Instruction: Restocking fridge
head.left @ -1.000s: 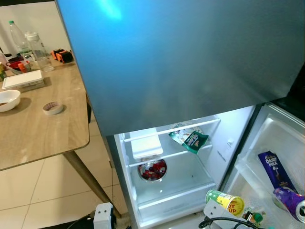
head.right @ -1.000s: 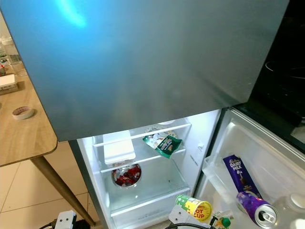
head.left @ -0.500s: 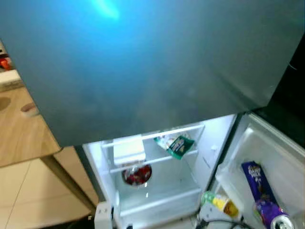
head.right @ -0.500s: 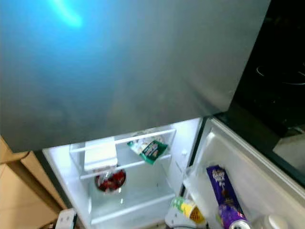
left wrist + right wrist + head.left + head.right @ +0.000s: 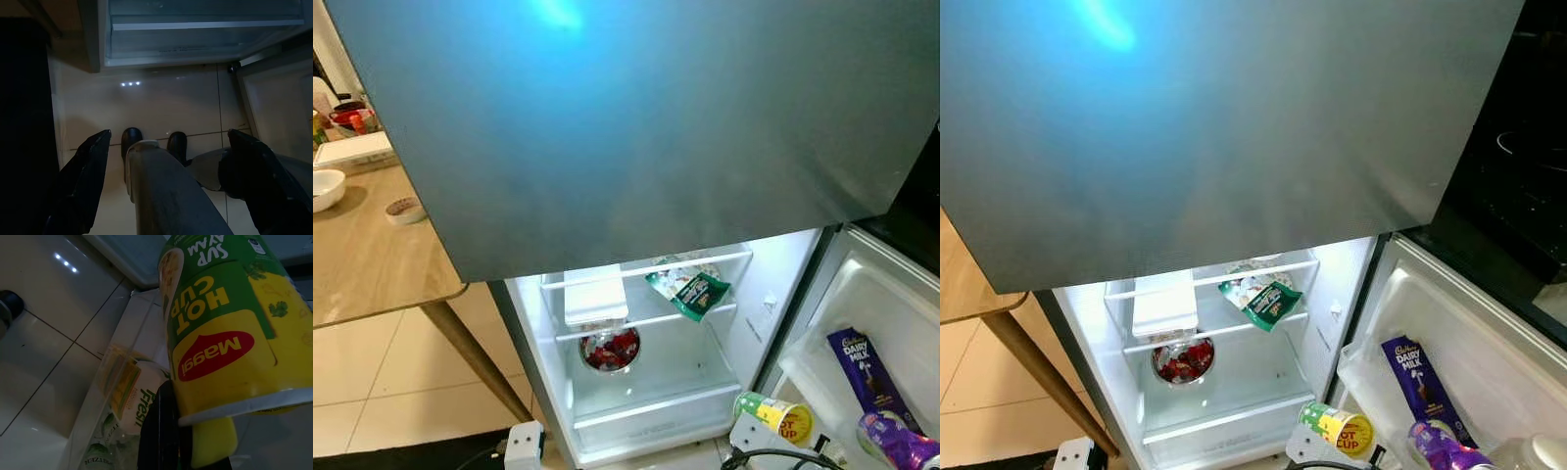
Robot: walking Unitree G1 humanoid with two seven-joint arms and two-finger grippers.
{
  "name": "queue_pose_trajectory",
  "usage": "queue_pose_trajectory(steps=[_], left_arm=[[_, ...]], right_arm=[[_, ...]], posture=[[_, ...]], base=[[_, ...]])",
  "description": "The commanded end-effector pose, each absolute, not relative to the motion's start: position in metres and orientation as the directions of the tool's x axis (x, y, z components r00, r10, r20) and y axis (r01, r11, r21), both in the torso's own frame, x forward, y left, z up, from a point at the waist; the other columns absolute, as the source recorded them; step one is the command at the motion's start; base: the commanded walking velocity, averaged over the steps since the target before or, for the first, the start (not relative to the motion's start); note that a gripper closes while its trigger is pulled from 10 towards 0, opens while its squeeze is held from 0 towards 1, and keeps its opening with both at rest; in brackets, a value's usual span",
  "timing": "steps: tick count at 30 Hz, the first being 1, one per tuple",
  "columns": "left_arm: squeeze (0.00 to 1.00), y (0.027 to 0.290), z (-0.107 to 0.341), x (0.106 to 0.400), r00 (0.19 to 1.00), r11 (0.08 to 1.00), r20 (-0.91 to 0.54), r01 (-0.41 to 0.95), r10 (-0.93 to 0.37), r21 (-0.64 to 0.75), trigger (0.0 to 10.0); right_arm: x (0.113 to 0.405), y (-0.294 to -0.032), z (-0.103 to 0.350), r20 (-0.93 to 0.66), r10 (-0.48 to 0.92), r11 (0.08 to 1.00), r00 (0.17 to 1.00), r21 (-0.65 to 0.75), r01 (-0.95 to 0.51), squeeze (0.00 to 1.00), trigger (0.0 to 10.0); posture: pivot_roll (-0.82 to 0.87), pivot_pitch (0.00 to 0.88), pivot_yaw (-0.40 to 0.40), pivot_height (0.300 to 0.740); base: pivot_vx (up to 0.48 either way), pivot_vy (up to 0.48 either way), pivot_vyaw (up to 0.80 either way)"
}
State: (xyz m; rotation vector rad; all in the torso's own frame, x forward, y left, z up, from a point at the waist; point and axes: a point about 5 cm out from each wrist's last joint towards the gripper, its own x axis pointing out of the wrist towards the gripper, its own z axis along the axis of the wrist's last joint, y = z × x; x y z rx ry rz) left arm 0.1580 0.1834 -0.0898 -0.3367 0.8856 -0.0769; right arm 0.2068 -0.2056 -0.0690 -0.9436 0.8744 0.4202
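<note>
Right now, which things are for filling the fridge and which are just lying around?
For the job:
- noodle cup, held by the right gripper
- fridge, lower door open
- snack bag, white box and bowl on its shelves
- chocolate bar and purple can in the door

Just lying about:
- table
- white bowl
- tape roll

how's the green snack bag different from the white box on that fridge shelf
The snack bag is green, crumpled and tilted, poking out past the shelf's front rail; the white box is plain, rigid and lies flat. The bag sits toward the open door, the box toward the table side. Both are on the same upper shelf.
</note>
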Motion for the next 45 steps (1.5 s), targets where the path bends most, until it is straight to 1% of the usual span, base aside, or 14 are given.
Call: queue_pose_trajectory(steps=[1,18,24,44,45], left_arm=[[0.00,0.183,-0.090,0.158,0.631,0.943,-0.750,-0.087,-0.198,-0.322,10.0],[0.00,0.184,-0.092,0.155,0.623,0.939,-0.760,-0.117,-0.185,-0.324,10.0],[0.00,0.184,-0.093,0.153,0.609,0.944,-0.771,-0.105,-0.187,-0.312,10.0],[0.00,0.186,-0.092,0.155,0.613,0.946,-0.769,-0.105,-0.180,-0.305,10.0],[0.00,0.185,-0.092,0.154,0.611,0.947,-0.771,-0.101,-0.182,-0.304,10.0]], right_arm=[[0.207,-0.201,-0.070,-0.799,-0.027,0.538,0.600,-0.518,-0.665,0.00,10.0],[0.206,-0.195,-0.071,-0.805,0.004,0.516,0.594,-0.507,-0.691,0.00,10.0],[0.205,-0.194,-0.071,-0.806,0.007,0.512,0.592,-0.505,-0.695,0.00,10.0],[0.204,-0.193,-0.072,-0.810,0.020,0.498,0.585,-0.500,-0.709,0.00,10.0],[0.202,-0.190,-0.073,-0.825,0.057,0.539,0.563,-0.449,-0.713,0.00,10.0]], posture=[[-0.08,0.000,0.006,0.740],[-0.08,0.000,0.002,0.740],[-0.08,0.000,0.002,0.740],[-0.08,0.000,0.004,0.740],[-0.08,0.000,0.005,0.740]], base=[[0.000,0.000,0.00],[0.000,0.000,0.00],[0.000,0.453,0.00],[0.000,0.000,0.00],[0.000,0.000,0.00]])
